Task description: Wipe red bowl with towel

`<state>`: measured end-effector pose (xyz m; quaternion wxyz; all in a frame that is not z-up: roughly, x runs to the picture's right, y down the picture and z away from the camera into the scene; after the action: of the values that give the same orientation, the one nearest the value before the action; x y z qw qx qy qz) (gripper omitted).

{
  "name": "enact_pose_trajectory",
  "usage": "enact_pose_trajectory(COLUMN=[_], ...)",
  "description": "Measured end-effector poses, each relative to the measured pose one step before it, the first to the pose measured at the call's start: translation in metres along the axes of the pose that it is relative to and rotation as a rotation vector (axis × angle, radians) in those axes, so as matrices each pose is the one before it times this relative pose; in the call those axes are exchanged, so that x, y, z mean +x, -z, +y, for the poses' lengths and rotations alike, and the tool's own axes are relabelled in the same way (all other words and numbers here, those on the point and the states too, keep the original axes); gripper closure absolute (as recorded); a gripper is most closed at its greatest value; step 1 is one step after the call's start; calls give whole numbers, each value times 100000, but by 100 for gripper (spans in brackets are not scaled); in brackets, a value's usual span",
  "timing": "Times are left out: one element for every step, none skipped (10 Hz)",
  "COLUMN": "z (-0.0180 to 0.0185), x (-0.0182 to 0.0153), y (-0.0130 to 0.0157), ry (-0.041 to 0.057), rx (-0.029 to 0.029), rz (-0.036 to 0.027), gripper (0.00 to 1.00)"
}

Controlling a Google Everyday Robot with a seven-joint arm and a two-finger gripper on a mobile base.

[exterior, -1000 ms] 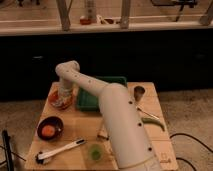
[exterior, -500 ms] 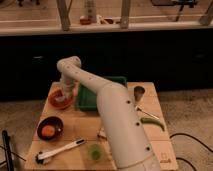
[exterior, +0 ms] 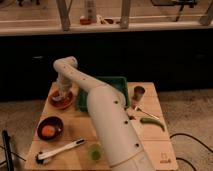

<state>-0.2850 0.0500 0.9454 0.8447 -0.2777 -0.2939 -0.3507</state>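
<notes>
The gripper [exterior: 62,94] is down in the red bowl [exterior: 68,102], its hold I cannot tell; hard pressing may slide the bowl away

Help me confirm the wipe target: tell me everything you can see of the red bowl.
The red bowl is small, round, shallow, bright orange-red and smooth-looking. It sits upright on the wooden table at its far left corner, just left of the green tray. The pincer hangs over its middle, hiding part of the inside; whether it touches the bowl is unclear.
</notes>
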Motion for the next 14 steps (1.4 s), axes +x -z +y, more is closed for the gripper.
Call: enact_pose_trajectory(z=[63, 241, 348, 848, 1056, 1011, 608, 810, 594, 419, 114, -207, -425, -902], x=[-707, -691, -496, -616, -337, -90, 173, 293, 363, 440, 747, 373, 437, 678], y=[-109, 61, 267, 443, 360, 233, 223, 348, 464, 407, 723, 282, 168, 133], ry=[1676, 1287, 597, -101, -1157, -1534, -1411, -2038, -1762, -1350, -1482, -328, -229, 138], rx=[-26, 602, 415, -46, -672, -858, -472, -922, -351, 129, 1677, 1209, 1318, 2019], rz=[-1294, -1199, -783, -925, -1011, -581, 13, 421, 1074, 1090, 1882, 1078, 1084, 726], gripper=[100, 100, 100, 100, 100, 100, 100, 100, 100, 100, 100, 100, 100, 100])
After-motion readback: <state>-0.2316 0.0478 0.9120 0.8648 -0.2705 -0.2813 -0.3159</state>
